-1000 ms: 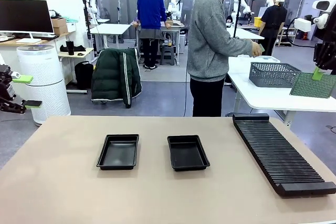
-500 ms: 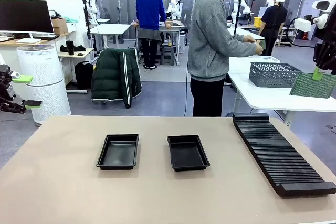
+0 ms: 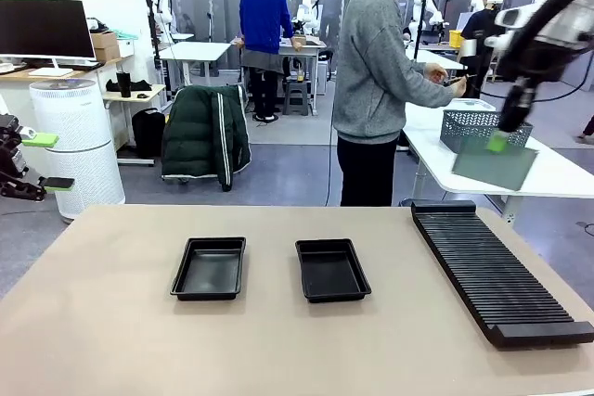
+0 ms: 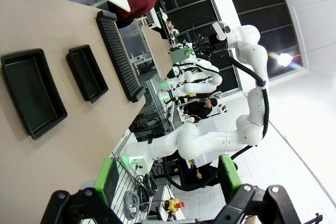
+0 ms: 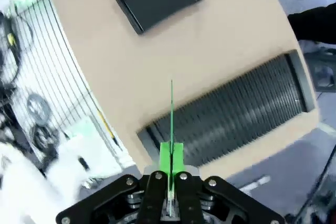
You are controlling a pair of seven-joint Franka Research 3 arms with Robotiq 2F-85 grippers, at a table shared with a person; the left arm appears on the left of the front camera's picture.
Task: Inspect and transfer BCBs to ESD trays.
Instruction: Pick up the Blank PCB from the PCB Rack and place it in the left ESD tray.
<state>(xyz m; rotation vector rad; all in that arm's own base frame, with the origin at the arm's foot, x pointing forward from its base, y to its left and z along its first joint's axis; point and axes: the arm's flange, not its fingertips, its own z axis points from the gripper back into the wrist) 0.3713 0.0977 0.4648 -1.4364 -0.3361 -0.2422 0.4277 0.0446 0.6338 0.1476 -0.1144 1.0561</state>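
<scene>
The right jaws, clenched on the top edge of a BCB (image 3: 495,160), hold it high above the slotted rack (image 3: 497,271), so the right-hand ESD tray (image 3: 331,269) lies nearest, down and leftward on the counter (image 3: 111,340), while the left jaws hang released, well apart.

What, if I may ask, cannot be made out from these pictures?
BCB surface: blurred in the front view; edge-on in the right wrist view, clamped in the right end effector.
Left arm: cut off by the front view's left edge.
Person's hands: what they hold is too small, front view.
</scene>
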